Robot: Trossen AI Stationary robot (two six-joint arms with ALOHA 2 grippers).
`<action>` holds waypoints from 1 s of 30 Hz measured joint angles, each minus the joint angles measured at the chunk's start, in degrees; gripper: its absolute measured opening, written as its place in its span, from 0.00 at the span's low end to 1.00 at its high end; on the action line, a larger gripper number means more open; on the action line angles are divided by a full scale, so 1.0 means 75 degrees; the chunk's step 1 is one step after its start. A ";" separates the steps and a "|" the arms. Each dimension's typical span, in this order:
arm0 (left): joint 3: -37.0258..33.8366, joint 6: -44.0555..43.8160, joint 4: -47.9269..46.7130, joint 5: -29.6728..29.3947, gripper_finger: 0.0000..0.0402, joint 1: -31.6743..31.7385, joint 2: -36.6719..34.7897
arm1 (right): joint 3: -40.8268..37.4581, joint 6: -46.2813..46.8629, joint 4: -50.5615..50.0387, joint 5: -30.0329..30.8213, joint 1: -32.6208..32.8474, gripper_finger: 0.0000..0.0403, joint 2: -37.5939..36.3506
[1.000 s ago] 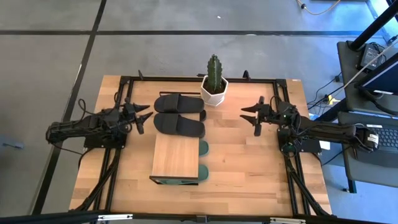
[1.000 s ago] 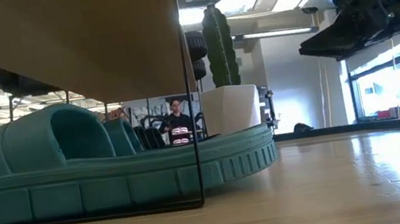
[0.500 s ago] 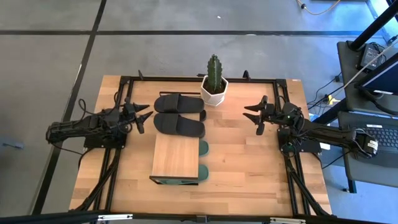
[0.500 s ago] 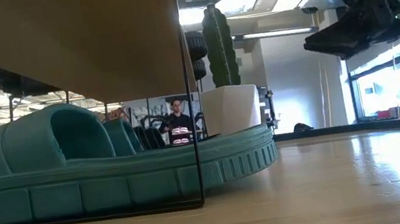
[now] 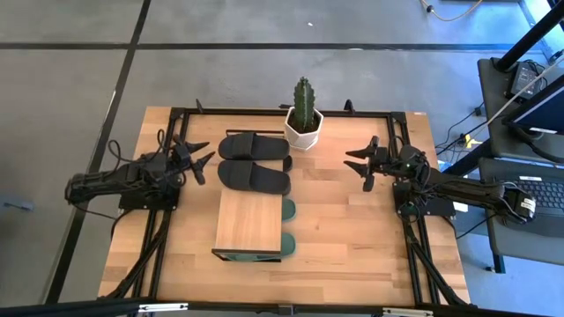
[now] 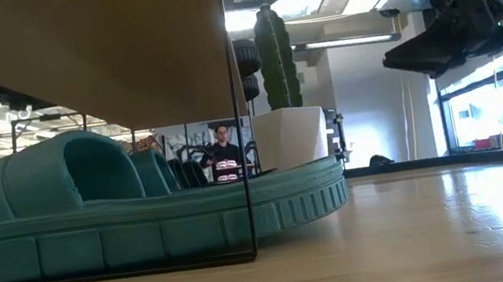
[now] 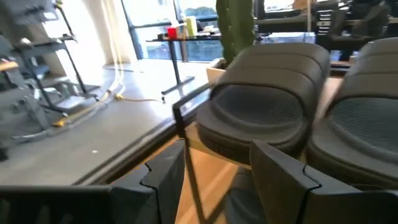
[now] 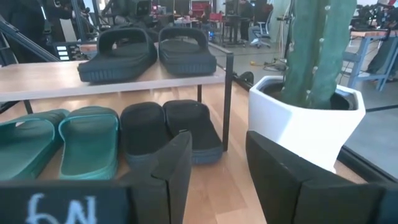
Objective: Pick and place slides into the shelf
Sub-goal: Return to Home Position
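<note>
"Around the shelf [image 5: 249,224], what else is on the table [image 5: 361,255]?"

"One cactus [image 5: 303,95] in a white pot [image 5: 304,132], just beside the shelf's far end on the right arm's side. Off the table, past the right arm, there's a laptop [image 5: 539,195]. The low view catches a person [image 6: 224,151] far back in the room."

"And the slides?"

"All six are at the shelf. The top black pair [image 5: 254,176] lies on the plank at the cactus end. The lower black pair [image 8: 146,127] sits under that end, and the green pair [image 8: 87,140] is beside it, under the plank's near half."

"Anything in front of them?"

"From above, the plank and the top pair cover the lower four. Only the green ends and a lower black one poke out on the right arm's side. In the low view a thin black leg [image 6: 234,113] of the frame crosses in front of a green slide."

"Which way do they point?"

"The shelf's long side runs from the cactus toward the table's near edge. Every slide lies across it, strap end toward the left arm, heel toward the right arm."

"Any writing?"

"White characters on the dark body below the right wrist camera, perhaps '6N', cut off."

"The claws?"

"The left gripper [image 5: 204,169] hangs just beside the top pair's strap ends, fingers spread. The right gripper [image 5: 354,169] hangs apart from the shelf, near the pot, fingers spread too."
</note>
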 joint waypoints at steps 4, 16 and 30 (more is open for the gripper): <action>0.0000 0.0154 0.0039 -0.0045 0.43 0.0397 0.0000 | 0.0000 -0.0025 -0.0076 0.0000 0.0000 0.38 0.0000; 0.0000 0.0008 -0.0269 -0.0049 0.43 0.0684 0.0000 | 0.0000 -0.0823 -0.0081 0.0023 0.0000 0.38 0.0002; 0.0000 0.0007 -0.0270 -0.0038 0.43 0.0684 0.0000 | 0.0000 -0.0122 -0.0525 0.0694 0.0000 0.38 -0.1202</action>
